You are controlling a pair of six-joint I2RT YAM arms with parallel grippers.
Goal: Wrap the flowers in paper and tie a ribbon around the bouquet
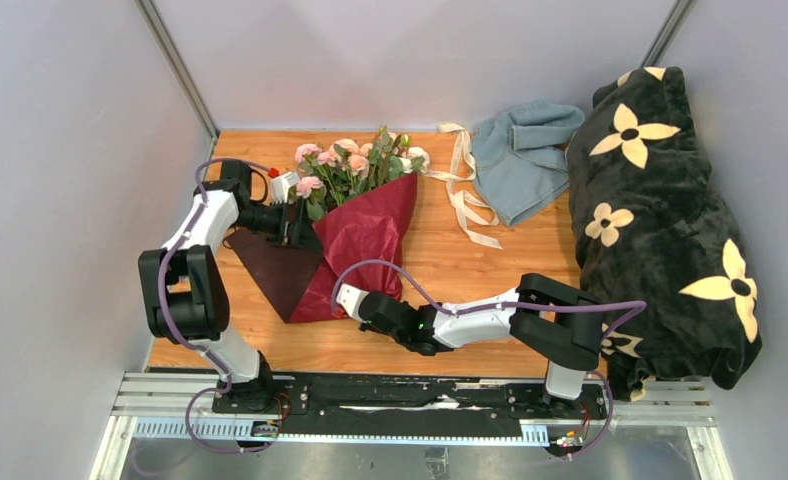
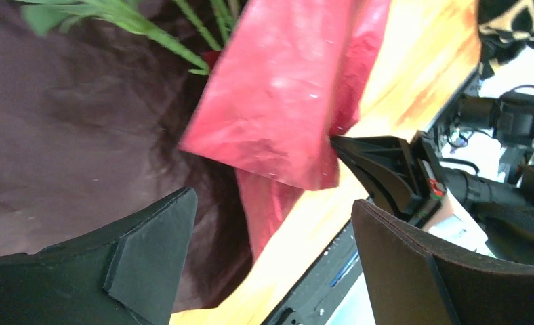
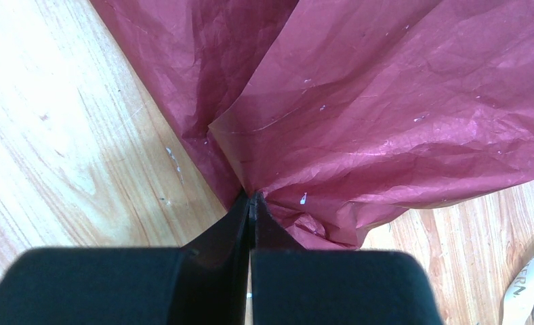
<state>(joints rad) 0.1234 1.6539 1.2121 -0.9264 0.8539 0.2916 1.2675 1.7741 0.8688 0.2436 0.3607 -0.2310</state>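
The flowers (image 1: 355, 160), pale pink roses with green leaves, lie at the back of the table with their stems (image 2: 149, 30) on the dark red paper (image 1: 365, 235). The paper's right half is folded over the stems, and its left part lies flat and dark (image 2: 68, 135). My left gripper (image 1: 305, 228) stands open at the paper's left side, just below the blooms, with nothing between its fingers (image 2: 149, 250). My right gripper (image 1: 342, 297) is shut on the paper's lower corner (image 3: 252, 198). The cream ribbon (image 1: 465, 195) lies loose to the right of the flowers.
A grey-blue cloth (image 1: 520, 160) lies at the back right. A black blanket with cream flower shapes (image 1: 660, 220) fills the right side. The wooden table (image 1: 470, 270) ends at a metal rail (image 1: 370, 400) in front. A ribbon end (image 3: 528, 298) shows well away from my right gripper.
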